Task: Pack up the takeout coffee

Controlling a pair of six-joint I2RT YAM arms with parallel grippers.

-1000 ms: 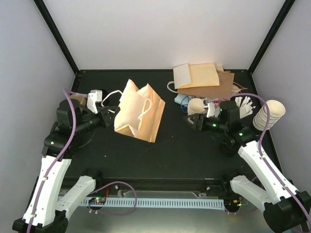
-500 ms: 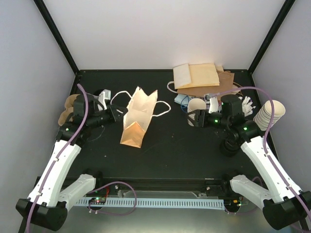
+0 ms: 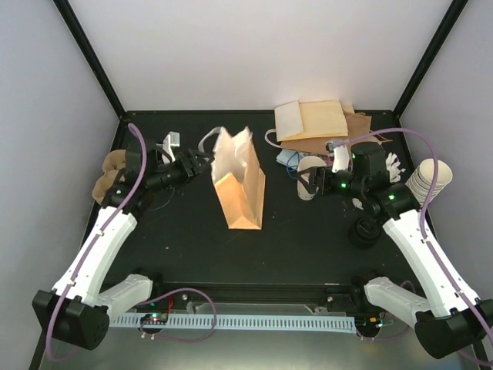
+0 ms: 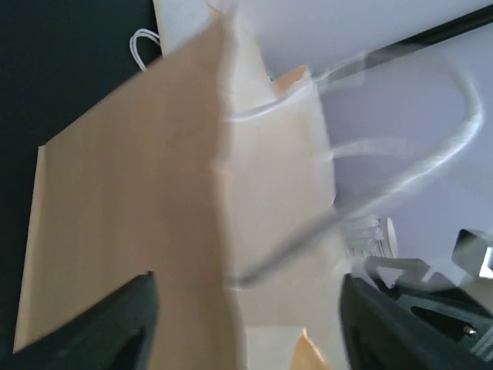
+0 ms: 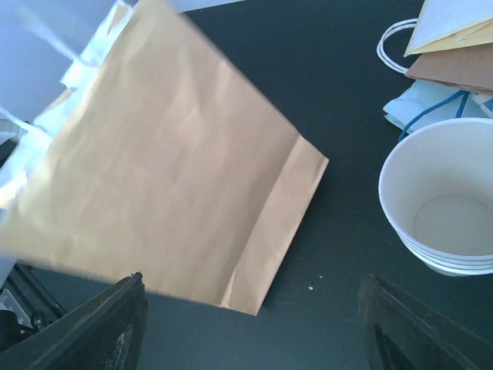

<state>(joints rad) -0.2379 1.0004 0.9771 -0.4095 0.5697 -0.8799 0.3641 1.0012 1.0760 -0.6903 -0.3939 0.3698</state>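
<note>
Several nested cups (image 5: 451, 204) in right-wrist view

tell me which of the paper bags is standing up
The brown bag at mid-table, between the arms: it stands upright, mouth up. The other bags lie flat in a pile at the back right.

One upright brown paper bag (image 3: 240, 189), two stacks of lidless cups (image 3: 311, 169) (image 3: 428, 181), one pile of flat bags (image 3: 320, 123).

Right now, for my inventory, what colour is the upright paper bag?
Light tan-brown paper bag; right wrist view shows it best.
</note>
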